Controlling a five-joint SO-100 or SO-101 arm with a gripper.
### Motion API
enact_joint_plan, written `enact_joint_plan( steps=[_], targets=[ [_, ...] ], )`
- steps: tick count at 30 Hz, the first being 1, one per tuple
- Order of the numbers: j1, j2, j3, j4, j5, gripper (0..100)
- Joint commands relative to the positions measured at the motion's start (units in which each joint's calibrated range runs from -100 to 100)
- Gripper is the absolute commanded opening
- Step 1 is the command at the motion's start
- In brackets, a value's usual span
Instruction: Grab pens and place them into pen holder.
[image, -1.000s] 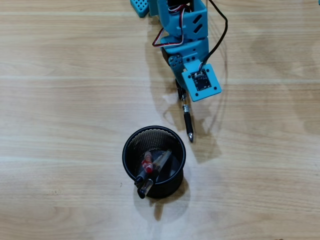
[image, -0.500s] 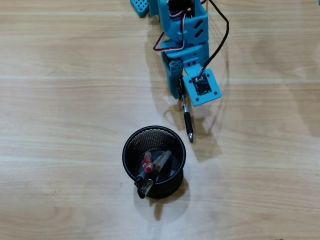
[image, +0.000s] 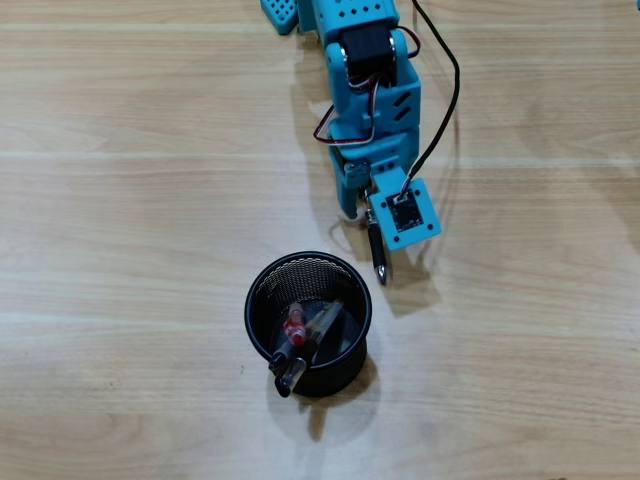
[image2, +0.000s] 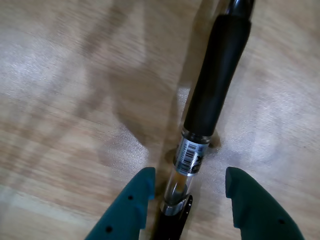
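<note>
In the wrist view my gripper (image2: 189, 186) sits at the bottom edge, its two teal fingers (image2: 131, 205) spread apart with a clear gap on either side of the pen (image2: 210, 95) that lies between them; neither finger appears to press on the barrel, so I have hold of nothing here; the pen runs away from me up the frame, first a clear section with a barcode label (image2: 190, 156), then a long black rubber grip, then the tip end at the top edge; it rests on the wooden table (image2: 60, 100), and its shadow falls to the left of it.

From the overhead view my gripper (image: 371, 222) hangs below the blue arm (image: 372, 100), and the same pen (image: 377, 255) pokes out from under the wrist camera mount, pointing down the frame toward the pen holder (image: 307, 320); the pen's tip lies just beside the holder's upper right rim, apart from it; the holder is a black mesh cup standing upright on the table (image: 120, 200); inside it lean other pens (image: 297, 340), one with a red part, their ends sticking out over the lower left rim.
</note>
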Motion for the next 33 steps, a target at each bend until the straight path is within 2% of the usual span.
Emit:
enact_joint_plan(
  steps=[1,7,13,21,28,33],
  targets=[
    [0.16,0.95,-2.69,0.29,-0.12,16],
    [0.06,2.72,-2.33,-0.06,-0.27,15],
    [0.16,3.64,-1.97,0.20,-2.20,2],
    [0.79,0.53,-2.33,0.37,-2.15,2],
    [4.15,-12.57,-1.61,0.37,-1.79,2],
    [6.60,-21.39,0.28,-2.55,0.49,2]
  ],
)
